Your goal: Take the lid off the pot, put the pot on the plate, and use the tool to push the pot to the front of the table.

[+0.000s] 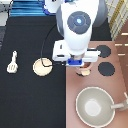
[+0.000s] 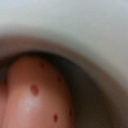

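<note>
My gripper (image 1: 80,63) hangs over the stove's left edge, right above a small pinkish-tan round thing (image 1: 84,72) that peeks out beneath the hand. This is the pot, and I cannot tell whether the lid is still on it. The wrist view is filled by a pink surface with red dots (image 2: 35,95) very close by, under a pale curved rim. The cream-tan plate (image 1: 42,66) lies bare on the black table (image 1: 30,100), left of the hand. The cream-white spatula (image 1: 12,61) lies at the exterior view's far left.
The brownish-pink stove top (image 1: 117,85) fills the exterior view's right side, with two black burners (image 1: 107,68) showing to the right of the hand. The large grey-green pan (image 1: 95,105) sits at the bottom right, its handle pointing right.
</note>
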Controlling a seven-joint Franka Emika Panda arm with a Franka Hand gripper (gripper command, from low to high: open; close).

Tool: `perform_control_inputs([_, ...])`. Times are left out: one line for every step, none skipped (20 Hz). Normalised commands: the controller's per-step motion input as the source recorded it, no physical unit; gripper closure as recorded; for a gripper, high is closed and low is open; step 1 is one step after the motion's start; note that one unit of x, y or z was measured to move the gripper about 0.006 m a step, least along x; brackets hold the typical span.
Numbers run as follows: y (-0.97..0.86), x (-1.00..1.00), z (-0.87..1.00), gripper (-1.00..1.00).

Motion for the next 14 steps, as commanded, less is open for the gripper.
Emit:
perform_control_inputs([-0.88,-0.21,0.41,1.00])
perform_control_inputs([-0.89,-0.25,0.32,1.00])
perform_control_inputs([-0.88,-0.30,0.23,1.00])
perform_control_inputs([-0.86,-0.35,0.16,1.00])
perform_control_inputs([-0.84,-0.41,0.10,1.00])
perform_control_inputs([-0.82,-0.46,0.04,1.00])
perform_control_inputs([-0.78,-0.53,0.00,1.00])
perform_control_inputs([-0.76,-0.57,0.00,1.00])
perform_control_inputs([-0.72,-0.62,0.00,1.00])
perform_control_inputs([-0.67,-0.65,0.00,1.00])
perform_control_inputs([-0.63,-0.69,0.00,1.00])
perform_control_inputs([-0.61,-0.71,-0.01,1.00])
perform_control_inputs([-0.57,-0.75,-0.04,1.00])
perform_control_inputs([-0.53,-0.79,-0.09,1.00])
